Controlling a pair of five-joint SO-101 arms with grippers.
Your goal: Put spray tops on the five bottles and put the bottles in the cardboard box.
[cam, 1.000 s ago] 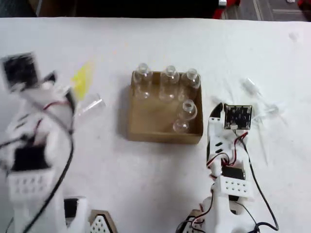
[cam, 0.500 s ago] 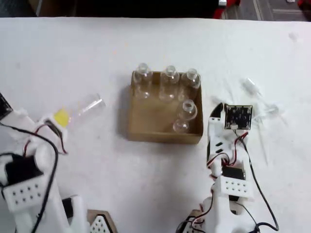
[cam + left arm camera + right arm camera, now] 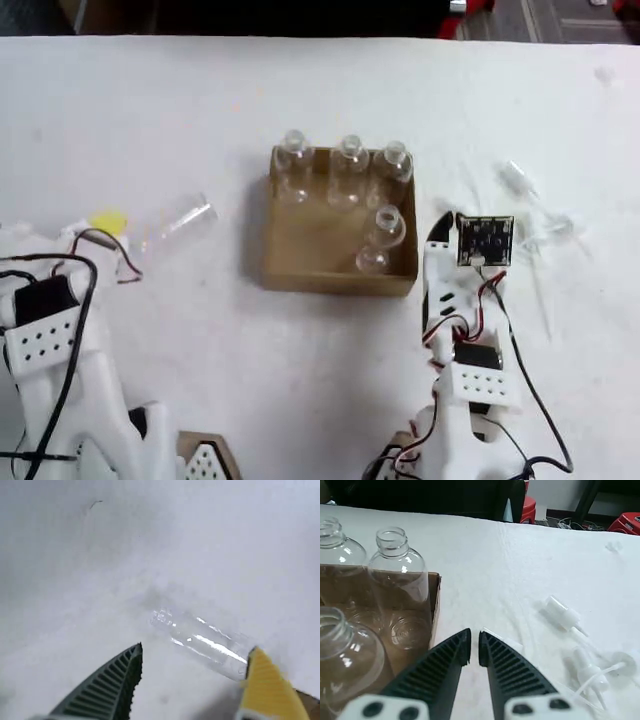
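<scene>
high view: over the last second the left gripper (image 3: 106,224) has been brought down from the far left of the table (image 3: 200,90) to the fifth bottle. the fifth bottle (image 3: 182,217) is lying on its side, left of the box (image 3: 338,284) and apart from it. this is judged a lining up for a grasp, so that bottle is not yet capped or boxed. the right gripper (image 3: 438,226) has hardly been shifted and is parked just beside the box's right wall. four bottles (image 3: 349,165) are stood in the box, all with open necks. the tops (image 3: 520,180) are scattered on the table to the right, so no capping is judged done.

left wrist view: the left gripper (image 3: 196,652) is seen with fingers spread wide and nothing held. the fifth bottle (image 3: 200,641) is seen as clear and uncapped, lying beyond the tips. its near end is close to the yellow finger; contact cannot be told.

right wrist view: the right gripper (image 3: 475,641) is almost closed, a thin gap left, nothing gripped. clear bottles with bare threaded necks are seen in the box (image 3: 434,611), and white tops (image 3: 561,612) with thin tubes are seen nearby on the table.
</scene>
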